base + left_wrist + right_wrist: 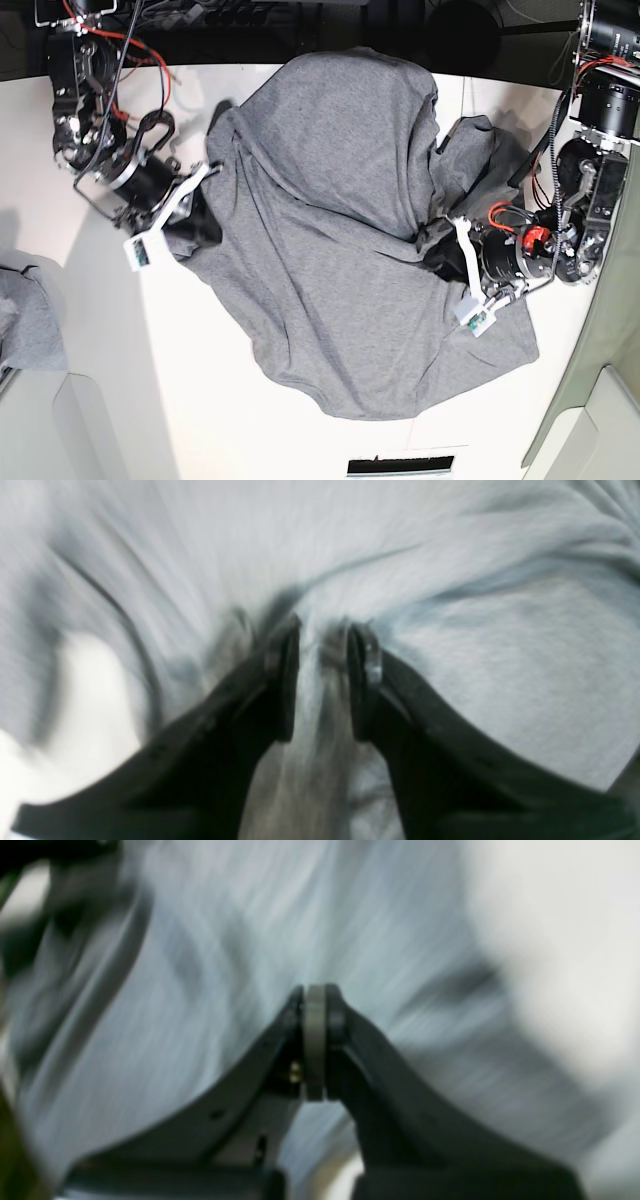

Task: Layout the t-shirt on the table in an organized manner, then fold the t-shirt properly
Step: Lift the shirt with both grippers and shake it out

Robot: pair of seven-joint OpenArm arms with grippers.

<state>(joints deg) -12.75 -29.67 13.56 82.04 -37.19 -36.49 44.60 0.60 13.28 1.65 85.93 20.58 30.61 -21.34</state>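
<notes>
The heather-grey t-shirt [320, 250] lies rumpled across the middle of the white table [100, 330], bunched up toward the back. In the base view my left gripper [437, 255] sits at the shirt's right side under a raised fold. In the left wrist view my left gripper [322, 645] is part open around a ridge of the t-shirt [500, 680]. My right gripper [203, 226] is at the shirt's left edge. Its fingers [315, 1000] are pressed together, and the blurred t-shirt [225, 965] fans out from their tips.
A smaller grey cloth bundle [25, 320] lies at the left edge of the table. A dark label strip [400, 465] sits at the front edge. Cables and arm bases [90, 60] crowd the rear corners. Bare white tabletop [90, 720] shows beside the left gripper.
</notes>
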